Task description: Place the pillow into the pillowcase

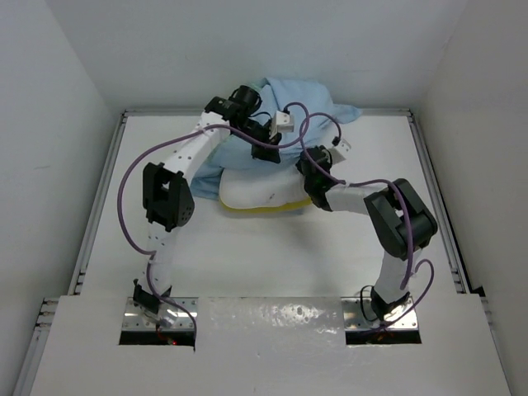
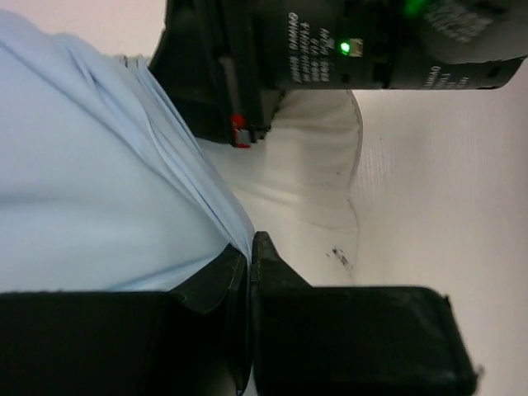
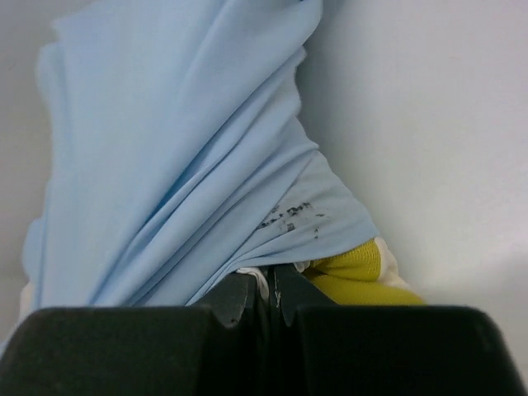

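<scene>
The white pillow (image 1: 260,195) with yellow piping lies at mid-table, its far half under the light blue pillowcase (image 1: 304,101), which bunches up against the back wall. My left gripper (image 1: 266,151) is at the case's near-left edge; in the left wrist view the left gripper (image 2: 249,250) is shut on a fold of the pillowcase (image 2: 91,181), with the pillow (image 2: 309,190) beside it. My right gripper (image 1: 308,159) is at the near-right edge; in the right wrist view the right gripper (image 3: 272,279) is shut on the hem of the pillowcase (image 3: 181,140), next to the yellow piping (image 3: 355,271).
The white table (image 1: 247,256) is boxed in by white walls at the back and sides, with metal rails (image 1: 103,206) along both side edges. The right arm's black wrist (image 2: 330,41) is right beside the left gripper. Purple cables loop over both arms.
</scene>
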You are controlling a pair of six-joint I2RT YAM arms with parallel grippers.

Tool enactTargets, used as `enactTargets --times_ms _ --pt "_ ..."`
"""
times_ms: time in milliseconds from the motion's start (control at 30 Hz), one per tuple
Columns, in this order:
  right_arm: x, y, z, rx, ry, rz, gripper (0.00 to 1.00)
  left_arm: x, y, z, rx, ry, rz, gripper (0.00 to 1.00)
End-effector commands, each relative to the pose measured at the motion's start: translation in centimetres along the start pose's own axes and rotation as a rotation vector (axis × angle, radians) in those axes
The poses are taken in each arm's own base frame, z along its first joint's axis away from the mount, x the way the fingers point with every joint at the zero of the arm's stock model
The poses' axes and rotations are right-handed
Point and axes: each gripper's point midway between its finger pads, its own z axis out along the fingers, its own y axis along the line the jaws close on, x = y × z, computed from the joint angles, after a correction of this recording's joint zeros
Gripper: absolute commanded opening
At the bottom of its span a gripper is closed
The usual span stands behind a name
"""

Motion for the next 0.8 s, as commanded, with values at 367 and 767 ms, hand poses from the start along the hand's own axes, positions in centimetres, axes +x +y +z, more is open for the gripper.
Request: enactTargets --times_ms 367,767 --pt "-9.2 0.9 -3.0 -0.109 -0.01 -0.668 0.99 0.0 2.9 -12.9 -0.284 -0.075 -0.294 1.0" --pt "7.9 10.1 -13.7 -0.887 0.543 -1.514 0.99 23.3 3.5 -14.9 -0.418 0.189 -0.671 1.0"
